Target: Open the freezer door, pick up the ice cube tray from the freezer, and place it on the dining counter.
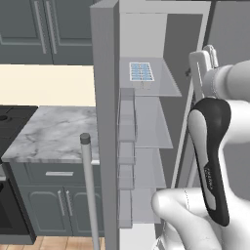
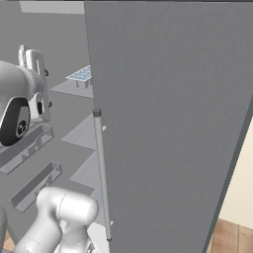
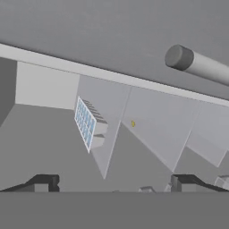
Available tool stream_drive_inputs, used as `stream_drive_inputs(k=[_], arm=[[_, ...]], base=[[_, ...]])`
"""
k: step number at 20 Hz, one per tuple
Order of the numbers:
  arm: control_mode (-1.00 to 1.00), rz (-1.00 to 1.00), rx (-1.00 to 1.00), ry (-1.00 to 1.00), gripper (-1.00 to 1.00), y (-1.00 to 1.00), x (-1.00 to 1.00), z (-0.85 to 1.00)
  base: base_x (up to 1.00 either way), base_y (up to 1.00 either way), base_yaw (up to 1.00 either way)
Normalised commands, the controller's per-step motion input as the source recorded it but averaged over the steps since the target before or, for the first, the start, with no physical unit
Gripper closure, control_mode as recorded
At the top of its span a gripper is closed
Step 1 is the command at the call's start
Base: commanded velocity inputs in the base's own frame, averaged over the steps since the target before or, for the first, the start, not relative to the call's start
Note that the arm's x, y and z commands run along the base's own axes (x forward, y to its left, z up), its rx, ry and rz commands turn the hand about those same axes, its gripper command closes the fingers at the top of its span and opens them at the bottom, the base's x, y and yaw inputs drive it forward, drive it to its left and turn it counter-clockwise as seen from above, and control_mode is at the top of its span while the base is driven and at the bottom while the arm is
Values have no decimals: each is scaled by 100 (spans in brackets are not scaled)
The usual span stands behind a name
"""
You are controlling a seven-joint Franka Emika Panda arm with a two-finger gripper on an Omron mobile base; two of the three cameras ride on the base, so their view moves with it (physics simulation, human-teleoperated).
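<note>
The freezer door stands swung open to the left, edge-on to me, its bar handle in front and its grey bins facing inward. Inside the white freezer, the light blue ice cube tray lies flat on the top shelf. My gripper is open and empty at the right edge of the opening, level with that shelf and to the right of the tray. In the rolled hand view the ice cube tray lies ahead, beyond the spread gripper. The dining counter is out of view.
The plain grey fridge door with its silver handle stands close on the gripper's right. A small marble counter over dark cabinets, backed by a cream wall, sits left of the open door, with a black stove beyond it.
</note>
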Motion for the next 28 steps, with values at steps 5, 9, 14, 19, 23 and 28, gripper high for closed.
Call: stream_drive_inputs(k=[5,9,14,19,23,28], arm=[[-100,0,0,0,-100,0,17,-4],[-100,0,0,0,-100,0,19,-3],[-100,0,0,0,-100,0,26,-2],[-100,-1,0,0,-100,0,30,-2],[-100,-1,0,0,-100,1,28,-3],[-100,0,0,0,-100,0,16,-6]], base=[[0,0,0],[0,0,0],[0,0,0],[0,0,0],[0,0,0],[0,0,0]])
